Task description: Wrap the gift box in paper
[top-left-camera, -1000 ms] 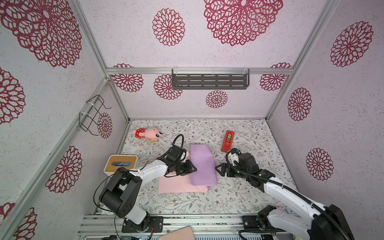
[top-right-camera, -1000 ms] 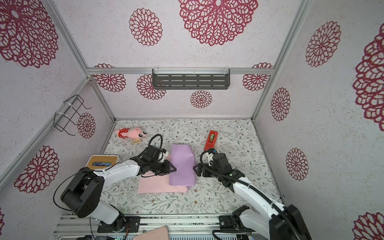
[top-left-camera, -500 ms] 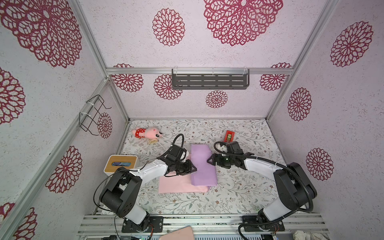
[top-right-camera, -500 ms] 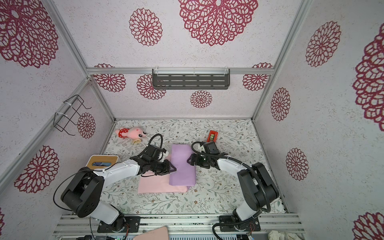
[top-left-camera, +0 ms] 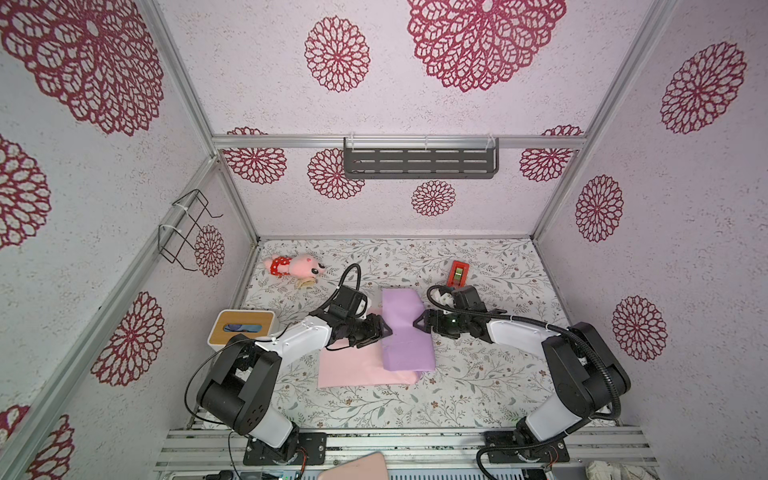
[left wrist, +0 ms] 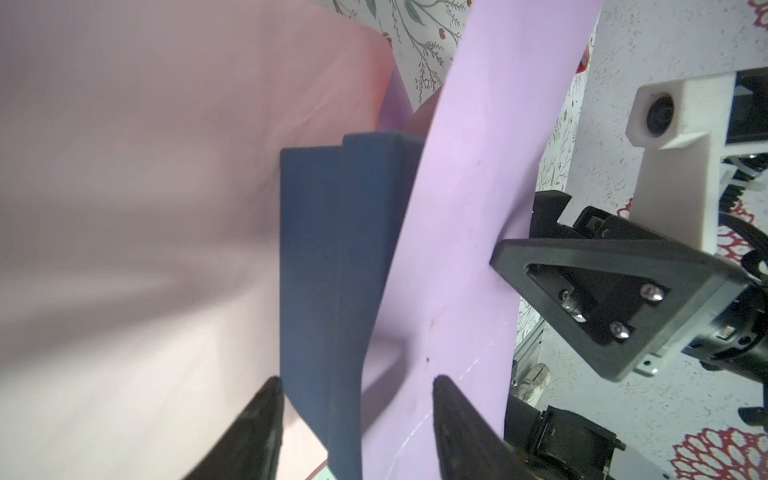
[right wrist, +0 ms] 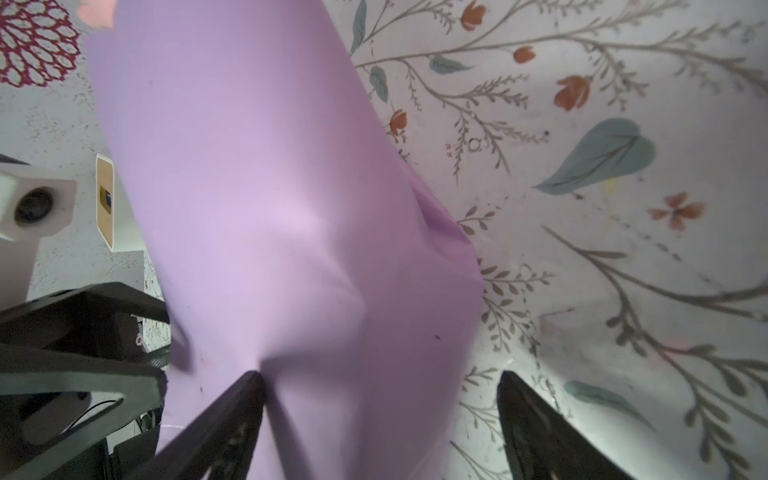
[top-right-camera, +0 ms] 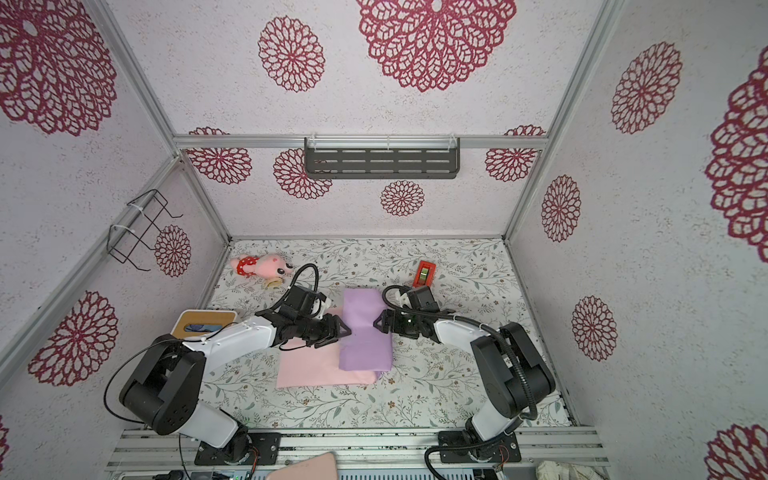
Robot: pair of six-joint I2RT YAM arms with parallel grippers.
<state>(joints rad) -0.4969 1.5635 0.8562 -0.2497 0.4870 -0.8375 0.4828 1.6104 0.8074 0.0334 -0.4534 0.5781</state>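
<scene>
The paper lies mid-table, its lilac face folded over the gift box and its pink face flat on the table to the left. The paper hides the gift box in both top views. The left wrist view shows a navy side of the gift box under the lilac flap. My left gripper is open at the box's left edge, its jaws on either side of the box side and the flap. My right gripper is open at the right edge, with one fingertip on the lilac paper.
A red tape dispenser stands behind the right gripper. A pink plush toy lies at the back left. A white tissue box with a wooden top sits by the left wall. A grey shelf hangs on the back wall.
My right arm has swung round and brought its open gripper to the right edge of the covered box. The left gripper's jaws have opened. The left arm has stayed in place.
</scene>
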